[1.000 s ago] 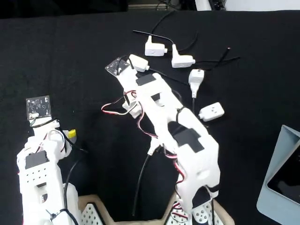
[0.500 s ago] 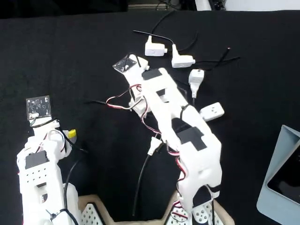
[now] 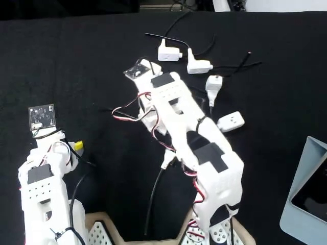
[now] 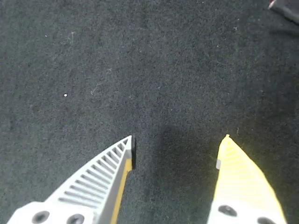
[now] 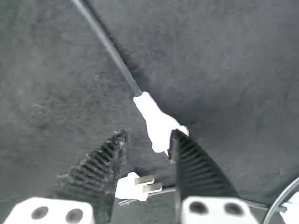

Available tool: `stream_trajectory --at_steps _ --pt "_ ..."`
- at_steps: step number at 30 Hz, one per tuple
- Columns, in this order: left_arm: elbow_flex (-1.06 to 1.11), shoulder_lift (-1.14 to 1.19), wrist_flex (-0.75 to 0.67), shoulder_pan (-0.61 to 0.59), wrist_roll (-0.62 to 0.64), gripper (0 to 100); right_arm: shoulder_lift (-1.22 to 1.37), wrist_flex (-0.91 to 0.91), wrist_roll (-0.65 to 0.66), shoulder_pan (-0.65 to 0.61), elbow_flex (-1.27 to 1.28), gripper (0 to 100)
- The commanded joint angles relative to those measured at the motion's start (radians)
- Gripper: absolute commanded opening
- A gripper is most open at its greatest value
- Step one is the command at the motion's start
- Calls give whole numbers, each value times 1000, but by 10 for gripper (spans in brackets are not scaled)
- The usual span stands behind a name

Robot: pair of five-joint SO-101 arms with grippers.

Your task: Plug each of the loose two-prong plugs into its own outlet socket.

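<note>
My right gripper (image 5: 147, 136) is open, low over the black cloth at the table's upper middle (image 3: 147, 68). A white two-prong plug (image 5: 156, 122) on a black cord lies at its fingertips, touching one black finger (image 5: 187, 154). A second white plug (image 5: 138, 185) with bare metal prongs lies under the jaws. Beyond the arm lie two white plug bodies (image 3: 168, 51) (image 3: 198, 65), another plug (image 3: 214, 83) and a white outlet socket (image 3: 230, 121). One more plug (image 3: 165, 163) on a black cord lies beside the right arm. My left gripper (image 4: 177, 140) is open over bare cloth at the near left (image 3: 76, 146).
A grey-blue tray (image 3: 306, 194) sits at the right edge. Black cords (image 3: 176, 23) trail across the far side of the cloth. Both arm bases (image 3: 153, 232) stand at the near edge. Bare cloth spreads to the far left.
The right arm has swung slightly right and nearer its base, bringing its gripper over the white plug that lay just beside it. The left arm has stayed still.
</note>
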Motion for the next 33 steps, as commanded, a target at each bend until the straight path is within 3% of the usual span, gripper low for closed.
stream_trajectory --at_steps 1,6,16,27,33 --pt "-7 -15 -18 -2 -14 289 -61 32 -12 -38 -12 121" --pt "-7 -15 -18 -2 -14 289 -54 58 -11 -54 4 121" --pt "-7 -15 -18 -2 -14 289 -54 -106 92 20 117 119" --pt "-7 -15 -18 -2 -15 289 -147 -81 117 23 88 118" --pt "-7 -15 -18 -2 -15 289 -131 -86 235 38 94 118"
